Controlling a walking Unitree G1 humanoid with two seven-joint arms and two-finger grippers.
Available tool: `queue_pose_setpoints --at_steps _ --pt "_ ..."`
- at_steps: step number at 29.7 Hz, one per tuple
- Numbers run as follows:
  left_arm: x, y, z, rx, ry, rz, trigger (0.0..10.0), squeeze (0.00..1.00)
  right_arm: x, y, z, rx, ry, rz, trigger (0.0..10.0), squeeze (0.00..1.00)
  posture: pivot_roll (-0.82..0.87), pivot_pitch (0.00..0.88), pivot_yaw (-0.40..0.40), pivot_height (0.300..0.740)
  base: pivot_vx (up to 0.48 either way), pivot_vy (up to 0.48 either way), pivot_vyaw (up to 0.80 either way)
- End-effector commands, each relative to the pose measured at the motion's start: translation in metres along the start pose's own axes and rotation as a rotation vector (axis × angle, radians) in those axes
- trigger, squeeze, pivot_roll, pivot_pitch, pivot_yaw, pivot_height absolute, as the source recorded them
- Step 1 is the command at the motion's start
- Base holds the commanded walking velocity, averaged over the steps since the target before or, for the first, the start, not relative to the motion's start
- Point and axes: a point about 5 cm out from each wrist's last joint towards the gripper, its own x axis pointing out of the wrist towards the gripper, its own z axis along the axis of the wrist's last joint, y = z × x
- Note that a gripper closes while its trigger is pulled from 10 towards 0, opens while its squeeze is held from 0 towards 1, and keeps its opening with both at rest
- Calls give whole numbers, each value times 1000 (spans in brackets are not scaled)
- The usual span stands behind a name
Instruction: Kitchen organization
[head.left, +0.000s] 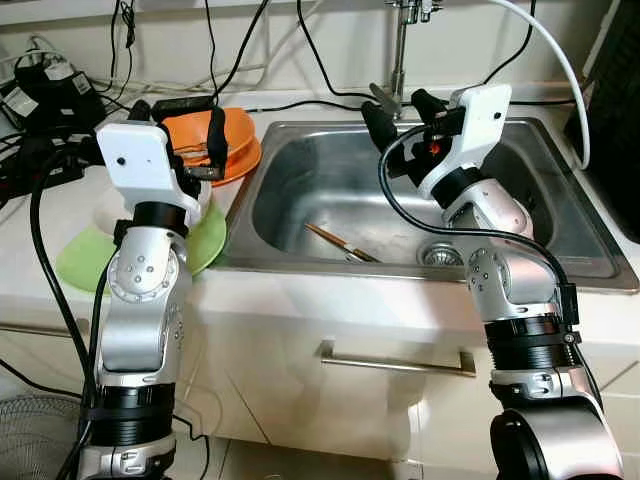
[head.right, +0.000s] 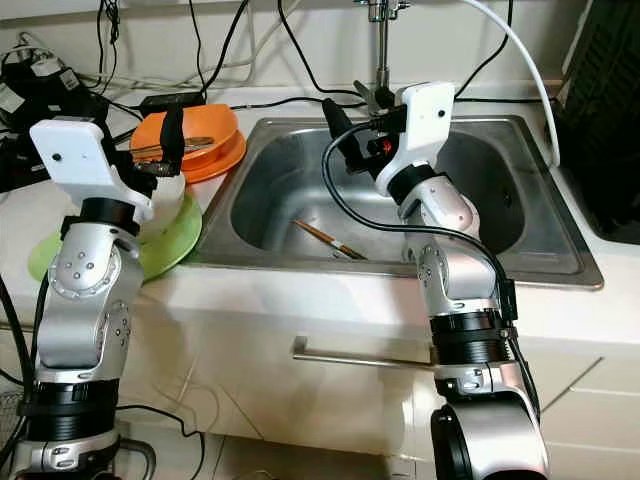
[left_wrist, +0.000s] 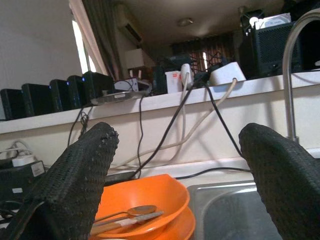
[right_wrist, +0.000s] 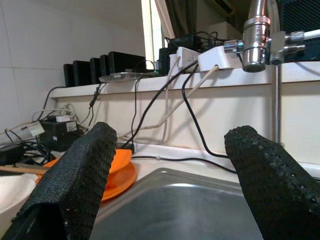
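Note:
An orange bowl (head.left: 235, 128) holding a spoon (left_wrist: 135, 210) and chopsticks rests on an orange plate (head.left: 245, 160), on the counter left of the steel sink (head.left: 300, 170). My left gripper (left_wrist: 177, 132) hovers open just in front of that bowl, above a white bowl (head.right: 170, 205) that sits on a green plate (head.left: 210, 240). A pair of wooden chopsticks (head.left: 340, 245) lies on the sink floor near the drain (head.left: 440, 255). My right gripper (head.left: 400, 112) is open over the sink's back edge, close to the faucet (head.left: 402, 40), with nothing between its fingers.
Black cables and power adapters (head.left: 45, 85) crowd the counter's back left. A white hose (head.left: 560, 60) arcs from the faucet to the right, beside a black rack (head.left: 615, 110). A drawer handle (head.left: 395, 360) is under the sink, and a fan (head.left: 35, 435) stands on the floor at left.

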Motion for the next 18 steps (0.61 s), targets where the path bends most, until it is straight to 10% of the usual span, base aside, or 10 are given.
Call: queue_pose_setpoints --at_steps 1,10,18 --pt "1 4 1 -4 9 29 10000 0 2 3 1 -9 4 16 10000 0 -18 40 121 740 0 0 0" --pt "4 9 -1 -30 37 50 10000 0 2 3 -1 1 12 9 10000 0 -20 41 121 740 0 0 0" --pt "6 10 -2 -33 48 50 10000 0 2 2 -1 2 17 5 10000 0 -21 42 119 740 0 444 0"
